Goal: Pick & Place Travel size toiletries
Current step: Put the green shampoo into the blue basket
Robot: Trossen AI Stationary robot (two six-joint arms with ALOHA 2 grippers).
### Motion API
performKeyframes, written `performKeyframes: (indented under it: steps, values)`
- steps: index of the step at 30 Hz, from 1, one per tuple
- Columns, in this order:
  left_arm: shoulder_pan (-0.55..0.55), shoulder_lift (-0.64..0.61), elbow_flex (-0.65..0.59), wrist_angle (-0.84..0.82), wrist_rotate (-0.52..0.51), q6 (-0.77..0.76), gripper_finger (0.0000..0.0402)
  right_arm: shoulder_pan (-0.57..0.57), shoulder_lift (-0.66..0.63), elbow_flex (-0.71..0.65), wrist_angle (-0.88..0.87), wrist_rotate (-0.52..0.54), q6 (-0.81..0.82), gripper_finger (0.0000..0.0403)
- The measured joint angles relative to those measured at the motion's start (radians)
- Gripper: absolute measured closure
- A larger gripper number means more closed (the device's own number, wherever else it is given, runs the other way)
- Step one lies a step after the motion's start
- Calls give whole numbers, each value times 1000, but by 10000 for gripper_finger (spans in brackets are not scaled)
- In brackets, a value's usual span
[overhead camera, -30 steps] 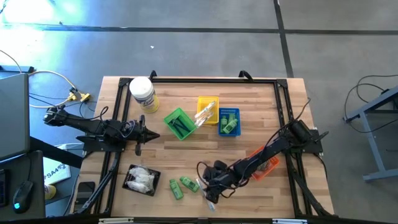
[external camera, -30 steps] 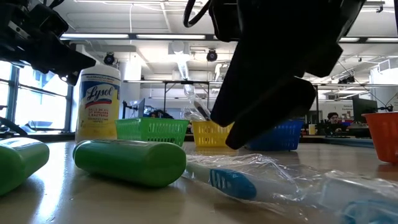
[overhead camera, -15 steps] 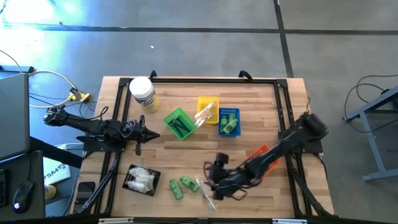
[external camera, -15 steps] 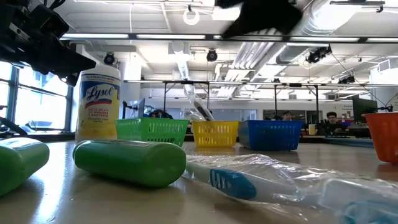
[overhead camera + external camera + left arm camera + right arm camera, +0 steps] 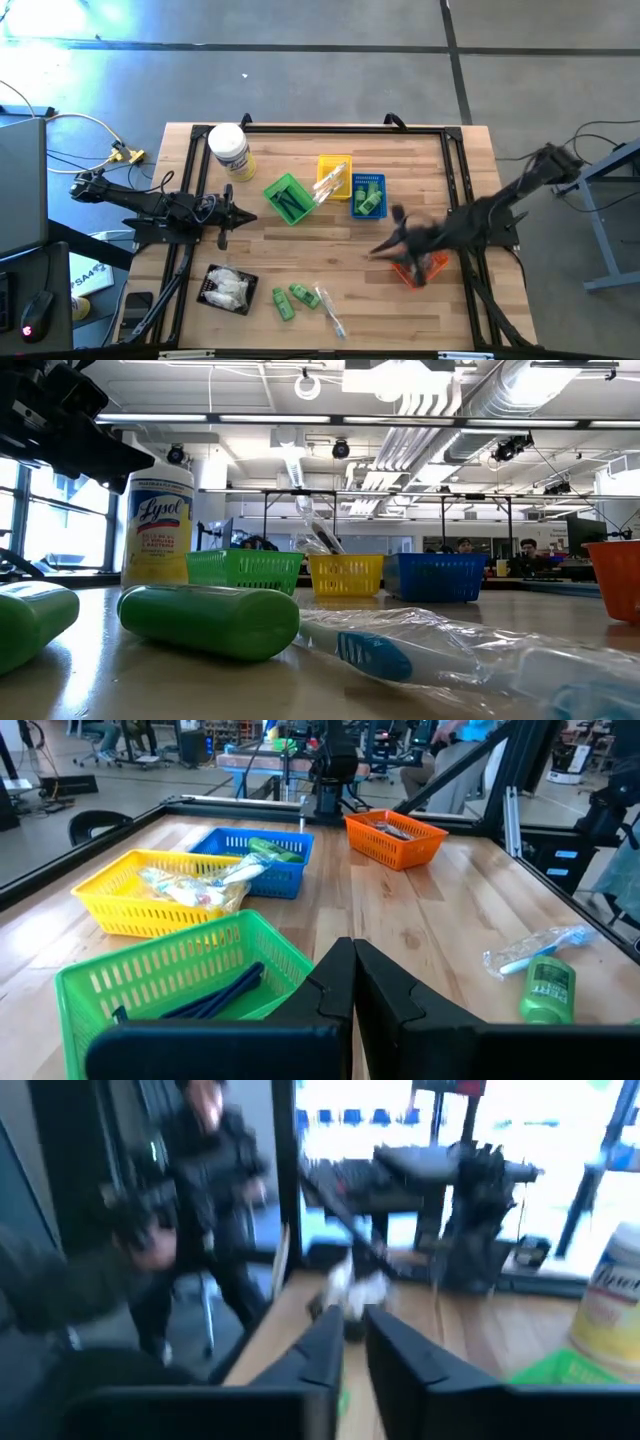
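Observation:
Two small green bottles point(image 5: 291, 298) and a plastic-wrapped toothbrush point(image 5: 329, 311) lie flat on the table near its front edge; the low view shows a bottle point(image 5: 210, 622) and the toothbrush point(image 5: 400, 650) close up. More toiletries lie in the baskets. My right gripper point(image 5: 380, 248) is blurred, raised above the table beside the orange basket point(image 5: 418, 270). In its wrist view its fingers point(image 5: 353, 1345) stand almost together with nothing between them. My left gripper point(image 5: 226, 216) is shut and level, left of the green basket point(image 5: 170, 975), holding nothing.
The green basket point(image 5: 288, 198), yellow basket point(image 5: 334, 178) and blue basket point(image 5: 367, 195) stand mid-table. A big white jar point(image 5: 230, 150) is at the far left. A black tray point(image 5: 226, 289) with white packets sits at the near left. Bare wood lies between the baskets and the bottles.
My right gripper has risen from just over the wrapped toothbrush at the near edge and swung right and farther back, toward the orange basket, leaving the low view. The toothbrush and the green bottles lie where they were.

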Motion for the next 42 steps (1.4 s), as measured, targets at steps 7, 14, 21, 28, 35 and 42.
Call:
performKeyframes:
  steps: [7,14,21,28,35,42]
  values:
    - [0,0,0,1,-10,-57,402,-99,-254,-279,193,-113,-73,396]
    - [0,0,0,3,-14,-53,401,-221,-427,-475,273,-277,-67,401]
    - [0,0,0,3,-8,-11,402,-379,-471,-565,287,-397,-37,401]
    - [0,57,18,68,80,80,401,-518,-471,-684,455,-531,-30,401]
    - [-12,342,180,67,186,79,402,-616,-474,-733,531,-584,12,401]
    - [-105,775,447,-30,192,79,377,-657,-473,-733,521,-628,55,401]
